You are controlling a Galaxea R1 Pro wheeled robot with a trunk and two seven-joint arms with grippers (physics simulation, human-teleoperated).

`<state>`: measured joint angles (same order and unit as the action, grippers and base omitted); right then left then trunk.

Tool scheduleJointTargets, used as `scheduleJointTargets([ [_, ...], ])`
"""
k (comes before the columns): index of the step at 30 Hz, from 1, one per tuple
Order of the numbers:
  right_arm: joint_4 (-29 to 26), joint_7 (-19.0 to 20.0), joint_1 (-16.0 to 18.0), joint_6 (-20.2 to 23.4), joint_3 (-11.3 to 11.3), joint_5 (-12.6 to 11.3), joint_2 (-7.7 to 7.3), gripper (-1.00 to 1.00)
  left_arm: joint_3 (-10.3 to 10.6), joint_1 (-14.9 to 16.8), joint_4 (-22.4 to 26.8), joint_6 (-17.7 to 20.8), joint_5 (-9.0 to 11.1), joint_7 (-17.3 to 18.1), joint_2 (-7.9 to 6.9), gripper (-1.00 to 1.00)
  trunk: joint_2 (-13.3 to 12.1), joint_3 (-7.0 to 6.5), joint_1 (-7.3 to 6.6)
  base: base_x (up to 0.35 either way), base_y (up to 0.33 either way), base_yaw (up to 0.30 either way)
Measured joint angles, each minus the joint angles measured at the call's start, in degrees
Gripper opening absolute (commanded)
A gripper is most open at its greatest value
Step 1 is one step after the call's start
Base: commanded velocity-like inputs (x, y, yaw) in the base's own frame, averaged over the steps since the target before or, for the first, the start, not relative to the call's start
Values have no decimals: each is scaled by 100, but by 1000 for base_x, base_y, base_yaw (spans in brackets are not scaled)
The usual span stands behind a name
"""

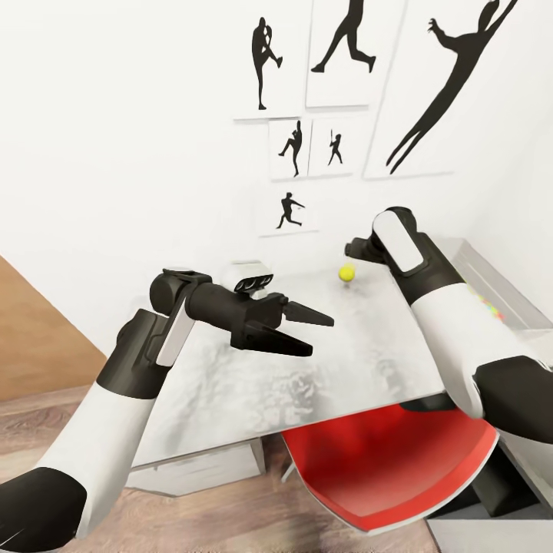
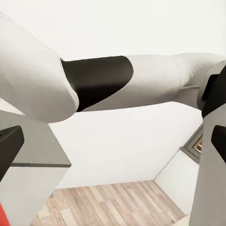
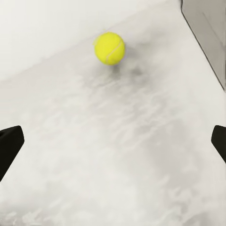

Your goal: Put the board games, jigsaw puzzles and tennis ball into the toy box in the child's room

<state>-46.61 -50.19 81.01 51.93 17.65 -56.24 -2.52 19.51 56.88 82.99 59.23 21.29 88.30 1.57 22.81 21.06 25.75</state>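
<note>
The tennis ball point(image 1: 347, 273) point(image 3: 109, 48), small and yellow-green, lies on the pale mottled table point(image 1: 361, 361) near the wall. My right gripper point(image 3: 113, 146) is open, a short way in front of the ball, with both fingertips wide apart above the tabletop. In the head view the right wrist point(image 1: 393, 238) hides that gripper. My left gripper point(image 1: 321, 336) point(image 2: 113, 146) is open and empty, hovering over the table's middle, left of the ball. The toy box point(image 1: 480, 265), a light grey bin, stands at the table's right, and small colourful bits point(image 1: 491, 309) show inside it behind my right arm.
A red chair point(image 1: 384, 468) is tucked under the table's front edge. The white wall with black baseball silhouettes point(image 1: 453, 69) runs right behind the table. Wood plank floor point(image 1: 31, 346) lies to the left. My right arm point(image 2: 122, 87) crosses the left wrist view.
</note>
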Motion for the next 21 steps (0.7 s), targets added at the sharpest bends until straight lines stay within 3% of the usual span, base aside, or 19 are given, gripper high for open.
scheduleJointTargets([
  [9, 184, 4, 494, -109, -7, -10, 4, 100, -7, -2, 7, 6, 0, 1, 0, 100, 0, 85, 0, 0, 0, 0],
  [21, 325, 9, 879, -114, -4, -20, 68, 100, -13, 0, 9, 11, 8, 3, 0, 100, 0, 198, 0, 0, 0, 0],
])
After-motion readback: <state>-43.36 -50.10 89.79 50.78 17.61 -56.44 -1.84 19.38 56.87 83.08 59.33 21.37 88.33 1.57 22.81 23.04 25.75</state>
